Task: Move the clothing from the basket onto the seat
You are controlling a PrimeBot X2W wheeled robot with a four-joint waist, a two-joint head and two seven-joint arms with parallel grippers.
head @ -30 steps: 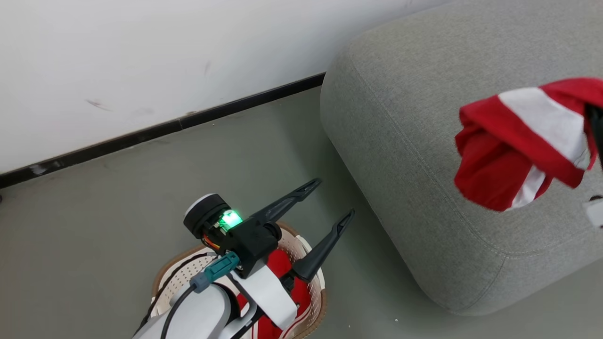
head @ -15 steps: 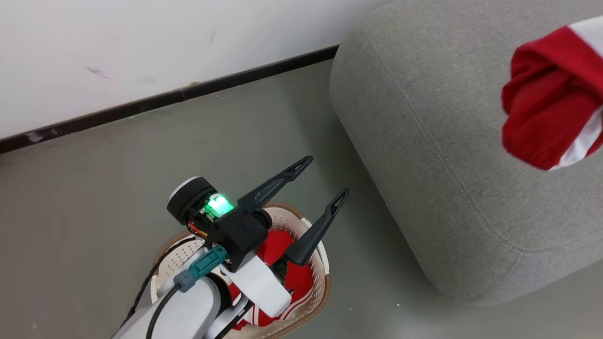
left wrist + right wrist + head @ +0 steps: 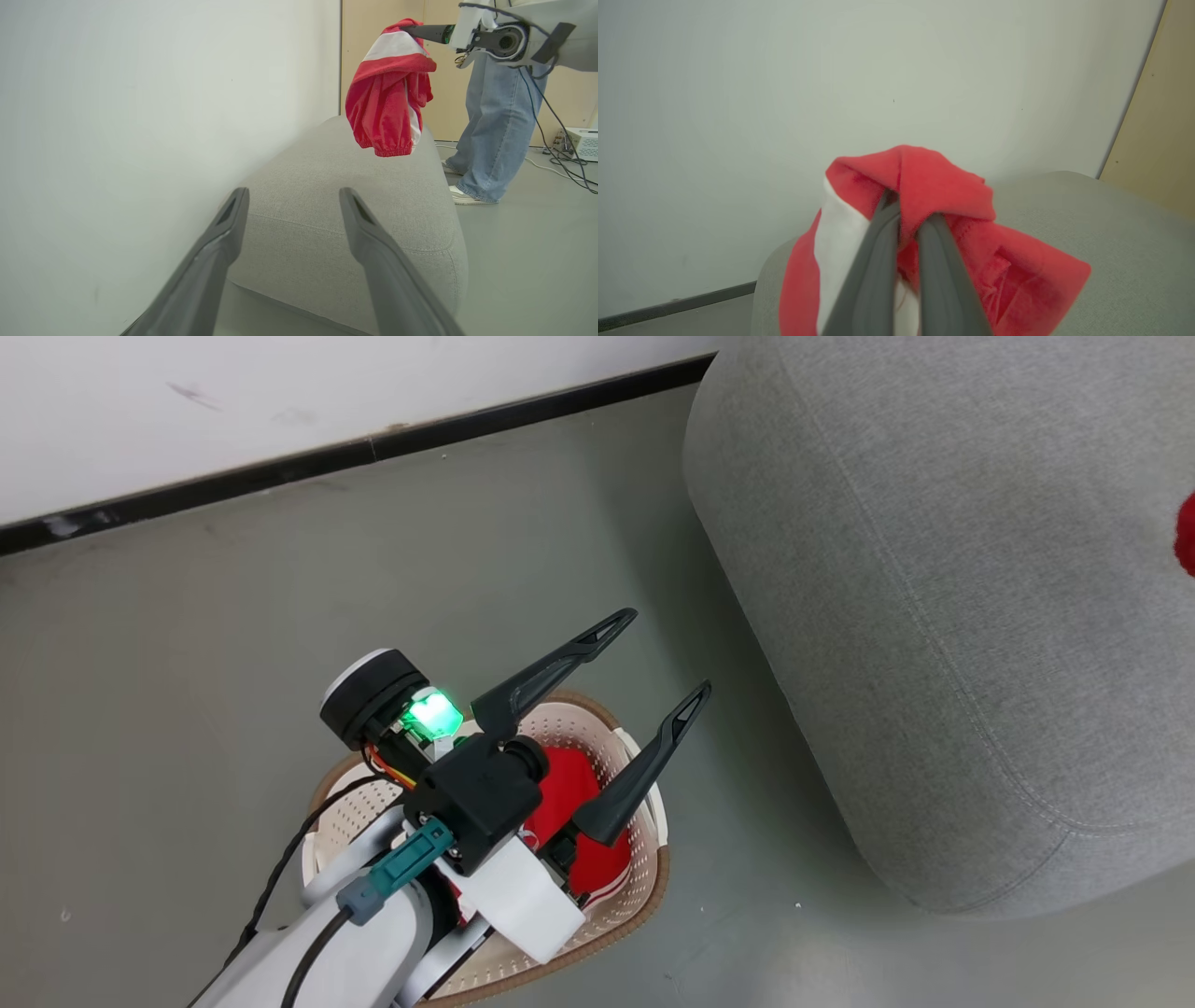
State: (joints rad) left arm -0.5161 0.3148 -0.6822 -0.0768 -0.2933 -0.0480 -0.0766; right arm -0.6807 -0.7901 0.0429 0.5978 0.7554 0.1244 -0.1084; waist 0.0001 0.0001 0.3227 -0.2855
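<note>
My left gripper is open with nothing between its fingers, hanging over the cream basket on the floor. Red clothing lies inside the basket, partly hidden by my wrist. The big grey seat stands to the right. In the left wrist view my left gripper points at the seat. Above the seat a red-and-white garment hangs from my right gripper. The right wrist view shows my right gripper shut on that garment, held clear of the seat.
A white wall with a dark baseboard runs behind the basket and the seat. A person's legs in jeans stand beside the seat's far end. Cables and a white box lie on the floor there.
The head camera has shifted. My right gripper has carried the red garment farther right over the seat, almost out of the head view. The left gripper stays open over the basket.
</note>
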